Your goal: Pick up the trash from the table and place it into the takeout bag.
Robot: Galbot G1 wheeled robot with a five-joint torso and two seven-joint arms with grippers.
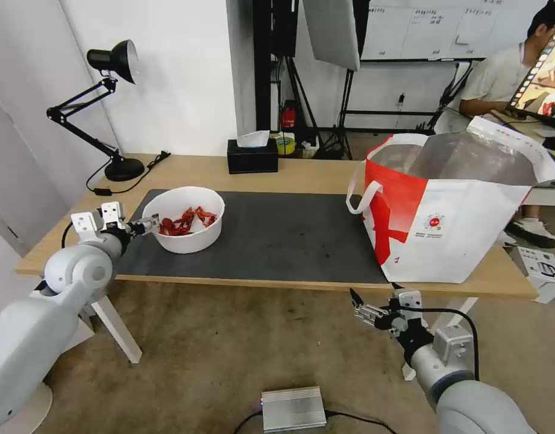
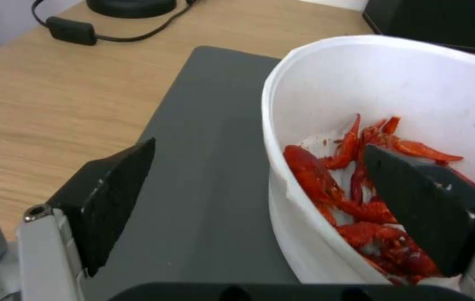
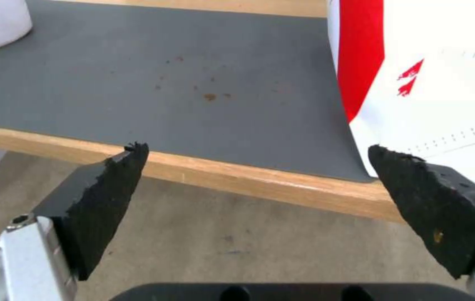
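Bowl: white round bowl point(image 1: 191, 219) of red crayfish shells stood on the dark grey mat point(image 1: 289, 235), at the mat's left part, not lifted.
Shells: red pieces point(image 2: 360, 200) lay in the bottom of the bowl; none had spilled on the mat beside it.
Left gripper: left gripper point(image 1: 149, 225) was at the bowl's left rim with jaws apart; in the left wrist view one finger point(image 2: 416, 205) was over the inside of the bowl and the other finger point(image 2: 109, 196) was outside, over the mat, so the wall was between them but not yet pinched.
Takeout bag: takeout bag point(image 1: 452, 217) stood upright and wide open at the right end of the table point(image 1: 241, 172), well apart from the bowl; what was inside it could not be seen.
Right gripper: right gripper point(image 1: 363, 308) waited below the table edge, near the bag's front corner, jaws spread and holding nothing.
Mat: only small brown stains point(image 3: 210, 96) were on its middle.
Progress: judged from this, the bowl was the one trash piece left on the table; gripping, carrying and dropping it in the bag were all still to do.
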